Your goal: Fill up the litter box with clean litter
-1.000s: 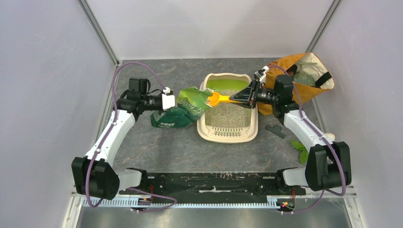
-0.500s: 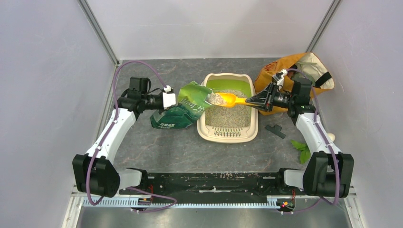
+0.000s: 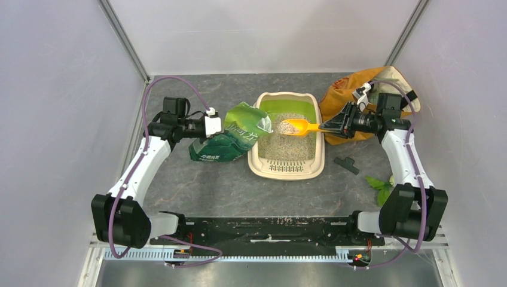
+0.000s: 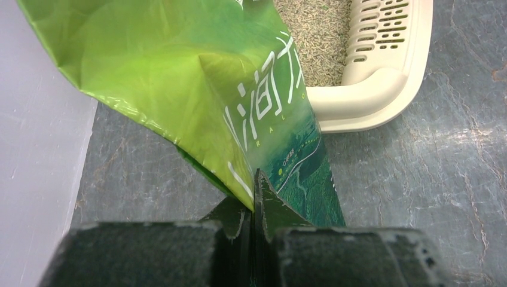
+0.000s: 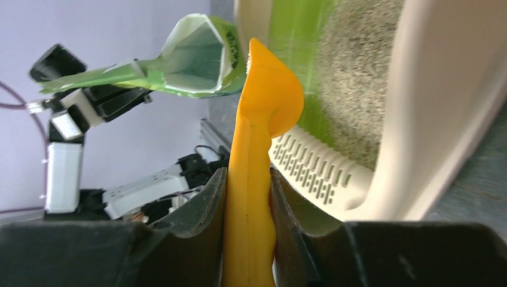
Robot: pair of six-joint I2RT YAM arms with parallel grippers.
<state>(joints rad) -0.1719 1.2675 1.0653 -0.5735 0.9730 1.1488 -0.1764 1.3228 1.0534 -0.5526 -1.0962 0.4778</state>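
The litter box [image 3: 258, 160], with its beige rim and lime-green inside, sits mid-table with its slotted grate [image 3: 287, 169] at the near end. Pale clean litter [image 3: 286, 145] covers part of its floor. My right gripper [image 3: 336, 127] is shut on the handle of an orange scoop [image 3: 297, 126], held level over the box; its bowl seems to carry granules. The right wrist view shows the scoop [image 5: 263, 113] edge-on between my fingers [image 5: 209, 203], above the litter box rim [image 5: 430, 89]. My left gripper [image 3: 215, 127] is shut on the green litter bag [image 3: 236, 139], pinching a fold of the bag [image 4: 197, 78] with its mouth toward the box.
An orange fabric bag [image 3: 359, 101] lies behind the right gripper at the back right. A small black piece [image 3: 347, 164] and a green leafy item [image 3: 378, 186] lie right of the box. Grey walls close in both sides and the back.
My right gripper has drawn the scoop rightward out of the bag's mouth, so it now hangs over the litter box. The left gripper and bag have stayed put.
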